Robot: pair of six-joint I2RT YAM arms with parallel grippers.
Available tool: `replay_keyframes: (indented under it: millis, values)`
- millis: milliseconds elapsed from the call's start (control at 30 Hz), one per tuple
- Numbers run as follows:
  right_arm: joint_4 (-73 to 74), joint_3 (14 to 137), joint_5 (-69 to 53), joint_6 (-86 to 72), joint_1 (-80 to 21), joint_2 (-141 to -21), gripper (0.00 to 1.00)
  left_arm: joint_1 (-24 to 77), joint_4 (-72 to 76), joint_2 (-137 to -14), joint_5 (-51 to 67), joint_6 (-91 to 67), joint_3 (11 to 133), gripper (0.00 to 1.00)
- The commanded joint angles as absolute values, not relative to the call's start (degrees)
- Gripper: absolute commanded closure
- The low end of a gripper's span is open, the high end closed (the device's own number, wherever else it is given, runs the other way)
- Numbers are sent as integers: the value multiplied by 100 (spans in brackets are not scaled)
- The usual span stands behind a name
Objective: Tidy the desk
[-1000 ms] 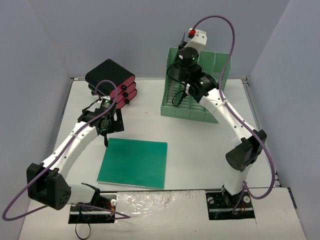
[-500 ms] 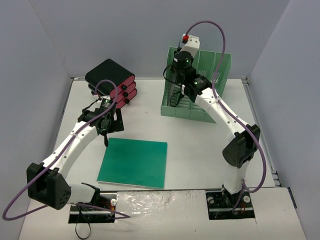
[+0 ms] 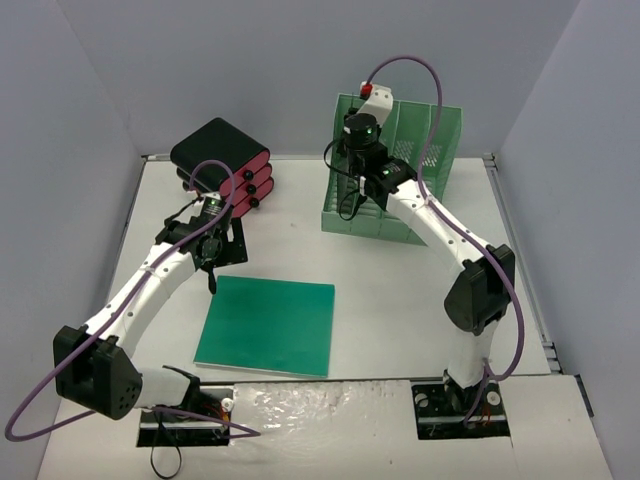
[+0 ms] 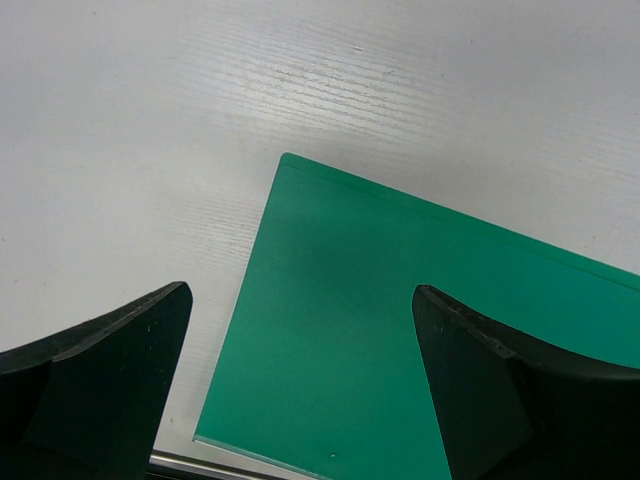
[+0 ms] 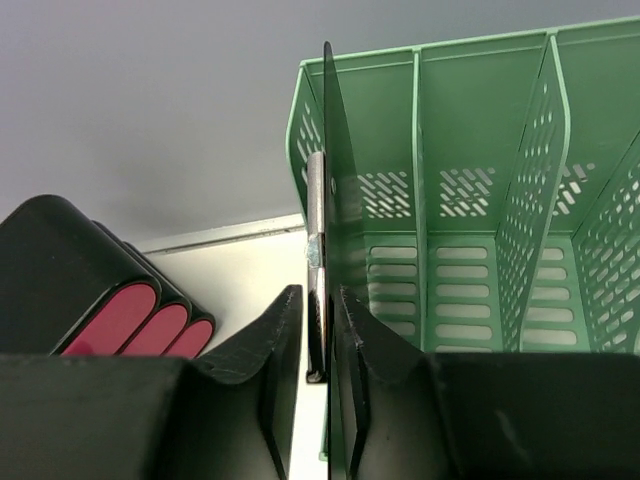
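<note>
The white desk (image 3: pixel 300 215) holds a green folder (image 3: pixel 268 325) lying flat near the front. My left gripper (image 3: pixel 214 258) hovers open and empty above the folder's far left corner; the folder (image 4: pixel 400 330) fills the space between its fingers (image 4: pixel 300 295). My right gripper (image 3: pixel 354 186) is shut on a thin dark clipboard (image 5: pixel 338 170) with a metal clip, seen edge-on. It holds the clipboard upright at the left end of the mint-green file rack (image 3: pixel 400 190). The fingers (image 5: pixel 318 295) pinch the board's upper edge, by the clip.
A stack of black and red binders (image 3: pixel 222 160) lies at the back left, also in the right wrist view (image 5: pixel 110 310). The rack's other slots (image 5: pixel 470 180) show nothing in them. Grey walls close in the desk on three sides.
My right gripper has moved left and a little to the front, carrying the clipboard toward the rack's left end. The left arm and the green folder have not moved.
</note>
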State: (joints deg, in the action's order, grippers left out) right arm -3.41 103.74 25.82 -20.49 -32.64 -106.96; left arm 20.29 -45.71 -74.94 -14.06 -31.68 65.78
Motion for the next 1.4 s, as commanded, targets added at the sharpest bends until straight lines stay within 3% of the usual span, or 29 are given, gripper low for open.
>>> replay_keyframes:
  millis: [0,67,167,267,733,1133,1367]
  values:
    - [-643,10310,2413,-2187,-3252,-10615,62,2051,-4574,-7302,-1556,-3190,6702,9]
    - [-601,10301,2394,-2212,-3258,-10579,43,2057,-4570,-7289,-1556,-3196,6674,9]
    - [-551,10245,2359,-2239,-3260,-10505,26,2057,-4548,-7270,-1548,-3198,6639,9]
    - [-499,10192,2355,-2271,-3252,-10413,18,2048,-4549,-7251,-1547,-3194,6622,9]
    - [588,9953,2698,-2667,-3463,-9140,14,2057,-4613,-7103,-1634,-3268,6470,9]
    - [1441,7213,1822,-4408,-3810,-7488,16,2048,-4587,-6890,-1565,-3666,5669,9]
    - [1453,6025,1533,-5415,-4748,-7288,17,2053,-4565,-6757,-1389,-3963,5221,9]
